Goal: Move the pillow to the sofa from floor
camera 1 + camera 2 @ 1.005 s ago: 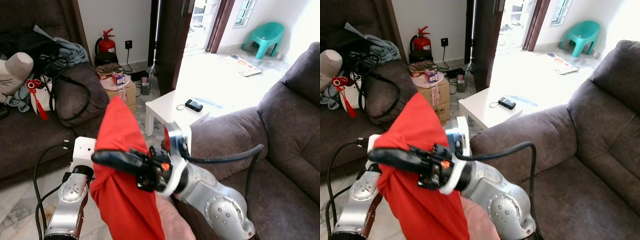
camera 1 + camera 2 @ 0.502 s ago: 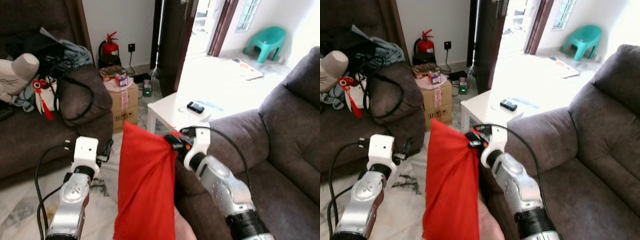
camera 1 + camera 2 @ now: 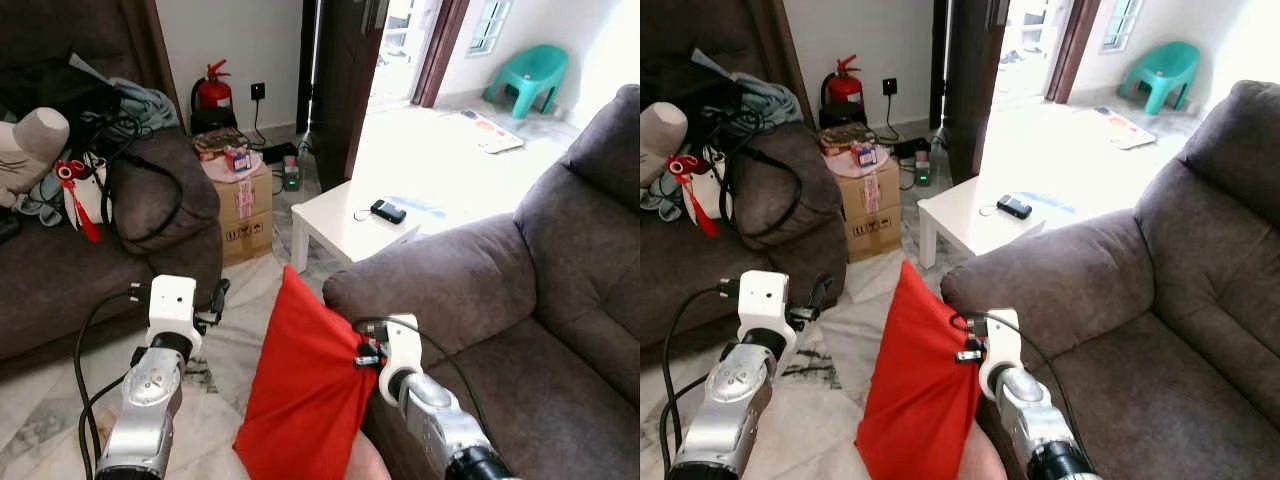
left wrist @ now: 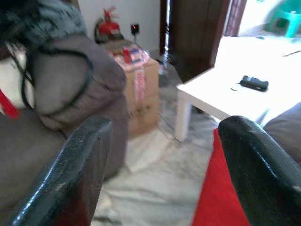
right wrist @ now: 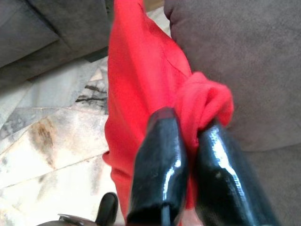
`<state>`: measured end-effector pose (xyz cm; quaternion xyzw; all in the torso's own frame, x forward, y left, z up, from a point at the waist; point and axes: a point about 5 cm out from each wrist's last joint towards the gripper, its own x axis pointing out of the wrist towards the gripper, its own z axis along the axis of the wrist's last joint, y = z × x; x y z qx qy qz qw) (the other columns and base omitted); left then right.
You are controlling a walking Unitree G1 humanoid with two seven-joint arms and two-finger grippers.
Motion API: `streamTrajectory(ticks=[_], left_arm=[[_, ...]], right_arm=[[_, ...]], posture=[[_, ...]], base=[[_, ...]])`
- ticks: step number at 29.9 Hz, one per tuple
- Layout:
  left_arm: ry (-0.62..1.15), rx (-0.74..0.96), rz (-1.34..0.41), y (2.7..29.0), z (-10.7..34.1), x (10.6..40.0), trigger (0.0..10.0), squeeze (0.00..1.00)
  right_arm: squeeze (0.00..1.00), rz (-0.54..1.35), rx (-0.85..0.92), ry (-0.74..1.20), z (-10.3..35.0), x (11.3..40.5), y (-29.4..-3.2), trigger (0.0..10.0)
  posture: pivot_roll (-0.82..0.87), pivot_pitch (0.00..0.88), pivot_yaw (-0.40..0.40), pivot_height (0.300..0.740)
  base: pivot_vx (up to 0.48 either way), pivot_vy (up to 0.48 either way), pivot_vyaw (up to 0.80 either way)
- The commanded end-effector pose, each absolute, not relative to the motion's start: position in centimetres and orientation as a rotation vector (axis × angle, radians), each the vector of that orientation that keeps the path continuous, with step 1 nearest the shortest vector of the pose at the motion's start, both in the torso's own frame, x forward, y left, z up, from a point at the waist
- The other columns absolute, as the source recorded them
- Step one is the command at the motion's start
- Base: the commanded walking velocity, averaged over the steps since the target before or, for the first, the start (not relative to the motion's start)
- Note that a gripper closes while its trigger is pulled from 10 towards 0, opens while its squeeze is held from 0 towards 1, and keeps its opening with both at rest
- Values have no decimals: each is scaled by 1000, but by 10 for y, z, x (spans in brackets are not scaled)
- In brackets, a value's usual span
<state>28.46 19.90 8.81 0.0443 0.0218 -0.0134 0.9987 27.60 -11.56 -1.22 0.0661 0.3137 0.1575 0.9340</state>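
Dropping: the red pillow (image 3: 305, 395) had come down from chest height, where it stood a second earlier, to hang low beside the near end of the grey sofa (image 3: 500, 320).
Pillow place: it hung at a slant over the marble floor (image 3: 830, 420), its top corner just beside the sofa armrest (image 3: 420, 275), its lower edge near the floor; whether it touched the floor could not be told.
Right tool: the right tool (image 5: 188, 155) had swung down from high up in front to the near right, and its two black fingers (image 5: 157, 165) were clenched on a bunched corner of the red cloth.
Left tool: the left tool (image 4: 162, 155) had stayed in place on the left; its fingers stood spread with nothing between them, looking toward the white table (image 4: 225, 94) and the cardboard box (image 4: 138, 94).
Surroundings: a dark phone-like item (image 3: 388, 211) lay on the white table, a fire extinguisher (image 3: 212, 88) stood far left by the wall, and a teal chair (image 3: 527, 75) stood far right.
Meaning for the task: the pillow was carried by one corner alone, so it looked likely to swing. It was not yet on the seat; it still had to be lifted over the armrest and onto the cushion to the right.
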Motion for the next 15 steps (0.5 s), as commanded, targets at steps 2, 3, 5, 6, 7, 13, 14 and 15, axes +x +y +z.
streamTrajectory(ticks=[2, 3, 5, 6, 7, 13, 14, 15], left_arm=[[97, 22, -63, 199, 81, 278, 10000, 0], [133, -32, -111, 199, 77, 273, 10000, 0], [165, -61, -152, 199, 74, 269, 10000, 0], [197, -50, -198, 200, 69, 264, 10000, 0], [222, -44, -223, 202, 66, 260, 10000, 0], [297, 8, -259, 222, 63, 246, 10000, 0], [297, 8, -259, 222, 63, 246, 10000, 0], [306, 0, -275, 225, 65, 244, 10000, 0]], right_arm=[[0, 435, 136, 592, -7, 278, -117, 10000], [0, 536, 146, 607, -9, 273, -113, 10000], [0, 627, 145, 609, -10, 268, -109, 10000], [0, 737, 149, 617, -11, 262, -105, 10000], [0, 807, 134, 629, -12, 258, -103, 10000], [0, 907, 142, 598, -4, 261, -122, 10000], [0, 907, 142, 598, -4, 261, -122, 10000], [0, 890, 148, 588, 0, 265, -128, 10000]], posture=[[191, 0, -118, 740], [190, 0, -120, 740], [191, 0, -121, 740], [192, 0, -121, 740], [188, 0, -120, 740], [204, 0, -122, 740], [204, 0, -122, 740], [198, 0, -120, 740]], base=[[0, 0, 0], [0, 0, 0], [0, 0, 0], [0, 0, 0], [0, 0, 0], [0, 0, 0], [0, 0, 0], [0, 0, 0]])
